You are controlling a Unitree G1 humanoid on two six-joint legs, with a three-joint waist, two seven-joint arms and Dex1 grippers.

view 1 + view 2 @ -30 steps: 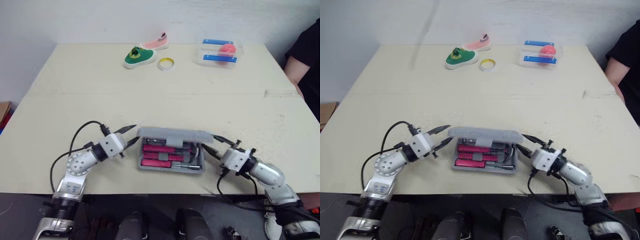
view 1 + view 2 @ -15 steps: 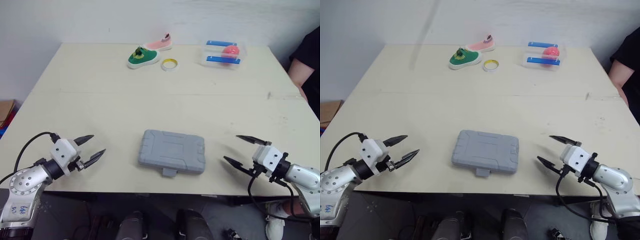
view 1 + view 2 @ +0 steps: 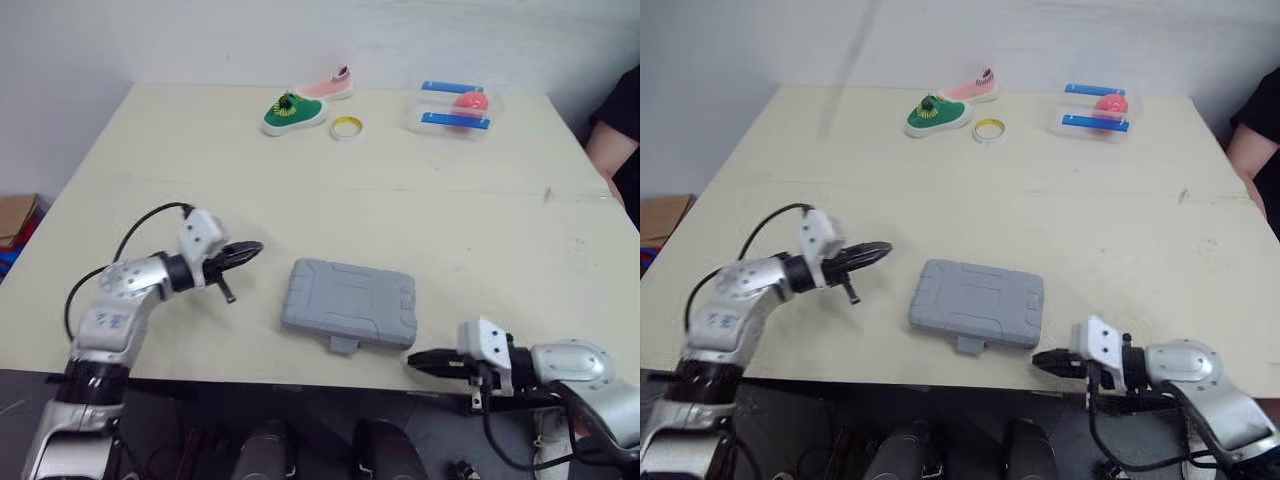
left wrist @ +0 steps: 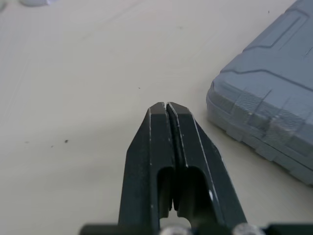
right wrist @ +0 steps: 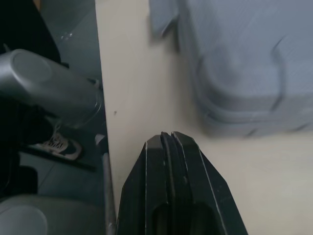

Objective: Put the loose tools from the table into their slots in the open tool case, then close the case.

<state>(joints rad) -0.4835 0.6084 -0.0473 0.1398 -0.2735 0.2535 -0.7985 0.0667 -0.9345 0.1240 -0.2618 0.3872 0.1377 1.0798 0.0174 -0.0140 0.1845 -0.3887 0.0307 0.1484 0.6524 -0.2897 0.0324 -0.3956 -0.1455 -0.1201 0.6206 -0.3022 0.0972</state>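
Left eye view: tool case (image 3: 349, 303) lies shut on the worktop (image 3: 300, 180), left claw (image 3: 252, 247) and right claw (image 3: 413, 361) pinched closed, empty; press its front latch (image 3: 344, 346) squarely to secure it.

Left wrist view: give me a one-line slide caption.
Left gripper, shut, poised over the table beside the closed grey tool case.
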